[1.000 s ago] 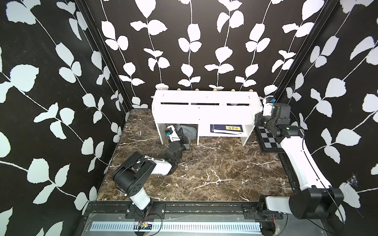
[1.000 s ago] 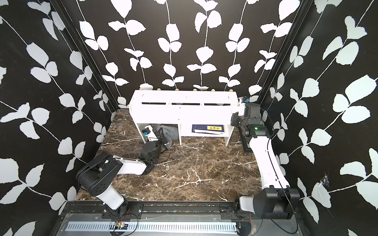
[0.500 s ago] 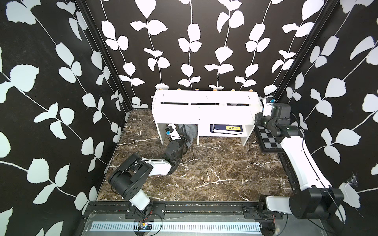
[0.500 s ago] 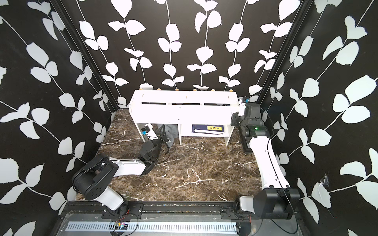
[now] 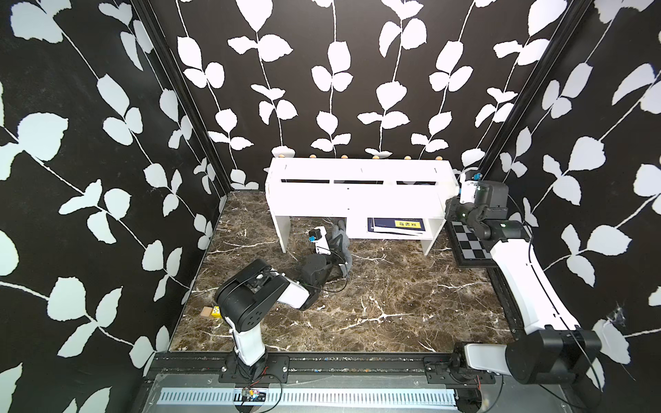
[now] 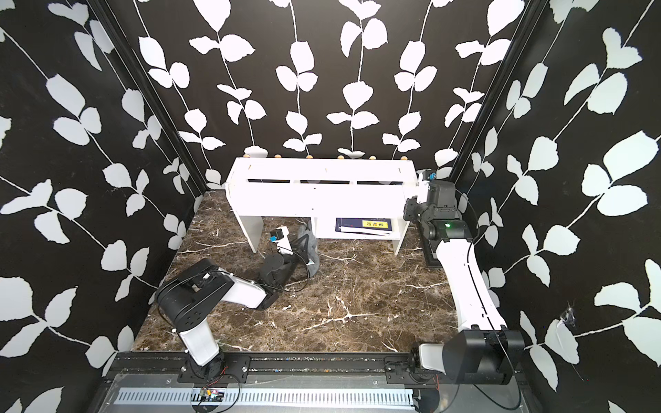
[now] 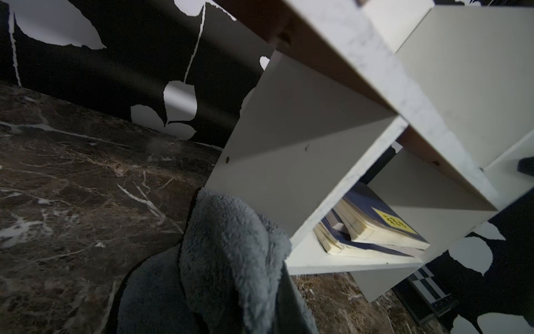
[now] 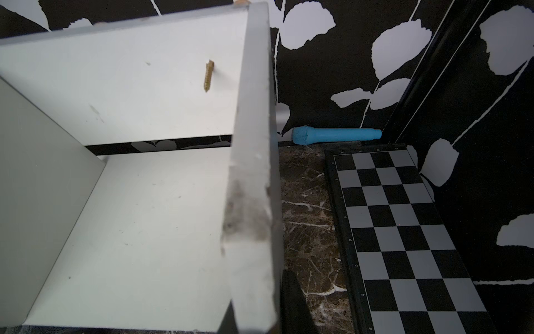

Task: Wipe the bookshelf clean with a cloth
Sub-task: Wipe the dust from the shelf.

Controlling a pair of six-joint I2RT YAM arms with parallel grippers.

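Note:
The white bookshelf (image 5: 357,195) (image 6: 322,200) stands against the back wall. My left gripper (image 5: 334,239) (image 6: 299,240) is low at the mouth of its left bay, shut on the fluffy dark grey cloth (image 5: 342,243) (image 6: 310,245). In the left wrist view the cloth (image 7: 228,260) covers the fingers and bunches against the edge of the inner divider (image 7: 289,162). My right gripper (image 5: 449,209) (image 6: 408,211) (image 8: 257,321) is shut on the shelf's right end panel (image 8: 254,202), one dark finger (image 8: 293,300) on either side.
Blue books (image 5: 397,224) (image 7: 372,228) lie in the right bay. A checkered board (image 5: 472,246) (image 8: 404,231) lies right of the shelf, under my right arm. A blue toy microphone (image 8: 335,135) rests by the back wall. Small blocks (image 5: 211,312) sit at the left wall.
My left gripper has shifted slightly to the right with the cloth, and its elbow has swung. The right arm has not moved.

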